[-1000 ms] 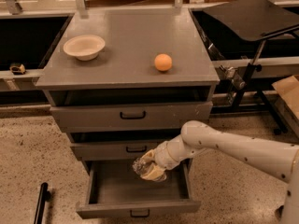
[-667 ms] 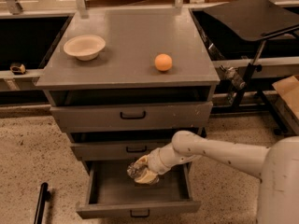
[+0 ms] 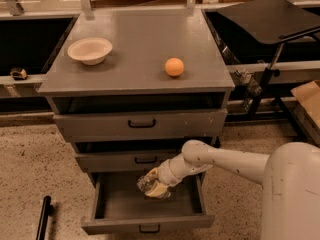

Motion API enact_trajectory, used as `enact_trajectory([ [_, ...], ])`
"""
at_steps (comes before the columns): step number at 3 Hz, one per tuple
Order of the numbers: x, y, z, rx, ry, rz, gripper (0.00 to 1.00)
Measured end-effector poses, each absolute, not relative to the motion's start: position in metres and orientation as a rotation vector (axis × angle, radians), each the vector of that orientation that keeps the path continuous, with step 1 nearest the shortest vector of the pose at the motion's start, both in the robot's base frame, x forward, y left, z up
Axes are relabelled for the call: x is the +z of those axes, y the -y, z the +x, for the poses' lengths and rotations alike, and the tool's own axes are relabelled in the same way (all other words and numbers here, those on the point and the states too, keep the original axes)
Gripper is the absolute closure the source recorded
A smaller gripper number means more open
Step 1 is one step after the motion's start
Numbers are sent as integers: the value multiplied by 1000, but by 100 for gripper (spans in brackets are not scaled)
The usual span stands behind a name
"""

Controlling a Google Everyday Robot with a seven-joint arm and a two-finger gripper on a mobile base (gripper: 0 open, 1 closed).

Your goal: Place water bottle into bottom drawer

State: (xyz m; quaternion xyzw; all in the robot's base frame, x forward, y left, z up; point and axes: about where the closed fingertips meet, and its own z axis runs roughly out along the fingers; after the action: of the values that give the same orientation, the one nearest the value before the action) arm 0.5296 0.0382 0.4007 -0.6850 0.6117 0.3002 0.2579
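The grey cabinet has three drawers. The bottom drawer [image 3: 112,204] is pulled open toward me, its front panel with a small black handle at the lower edge. My white arm reaches in from the right, and my gripper [image 3: 154,187] hangs inside the open bottom drawer, just above its floor. It is shut on the water bottle [image 3: 146,183], a small clear plastic bottle that shows at the gripper's left side, partly hidden by the fingers. The middle and top drawers are slightly open.
A beige bowl [image 3: 90,50] and an orange ball [image 3: 174,66] sit on the cabinet top. A black rod [image 3: 44,218] lies on the speckled floor at lower left. A black tray table [image 3: 270,19] stands at the right. Dark bins flank the cabinet behind.
My gripper with the water bottle has moved left and lower into the open bottom drawer. The bowl and ball have not moved.
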Motion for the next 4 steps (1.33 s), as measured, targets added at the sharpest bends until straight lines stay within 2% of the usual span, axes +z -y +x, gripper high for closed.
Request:
enact_trajectory([
  [2,326,-21,544,732,-1788,-1759,100],
  [3,287,-15,547,681,-1885,-1749,83],
  [4,264,-5,548,645,-1944,-1750,60],
])
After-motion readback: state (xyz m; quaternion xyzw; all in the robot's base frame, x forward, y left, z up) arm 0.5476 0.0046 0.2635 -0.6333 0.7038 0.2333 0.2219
